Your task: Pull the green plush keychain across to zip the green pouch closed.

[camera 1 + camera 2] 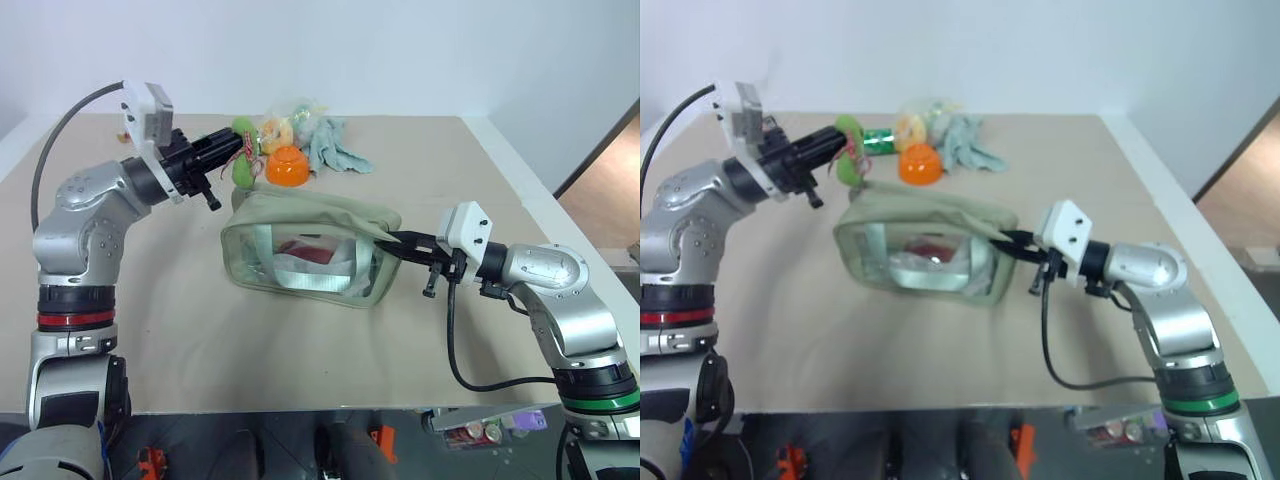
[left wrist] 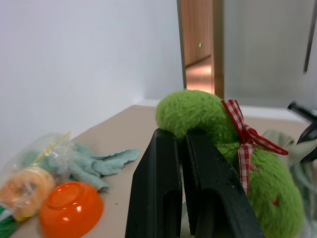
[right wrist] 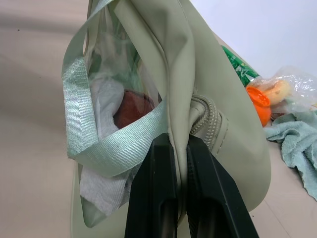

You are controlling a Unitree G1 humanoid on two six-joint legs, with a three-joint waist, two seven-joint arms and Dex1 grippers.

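The green plush keychain [image 2: 218, 129] is a lime-green plush with a red checked ribbon. My left gripper [image 2: 181, 136] is shut on it and holds it above the table, just past the far left corner of the green pouch [image 1: 300, 250]. The pouch lies on its side mid-table, its clear window facing me with a red item inside. My right gripper [image 1: 397, 238] is shut on the fabric at the pouch's right end, beside the zipper [image 3: 208, 119] and a webbing strap [image 3: 119, 144].
An orange bowl [image 1: 287, 166], a grey-green cloth rag [image 1: 337, 147], a clear plastic bag of items [image 1: 285, 125] and a green soda can [image 1: 877, 140] are clustered at the back of the beige table [image 1: 480, 180]. The table's right edge runs close to my right arm.
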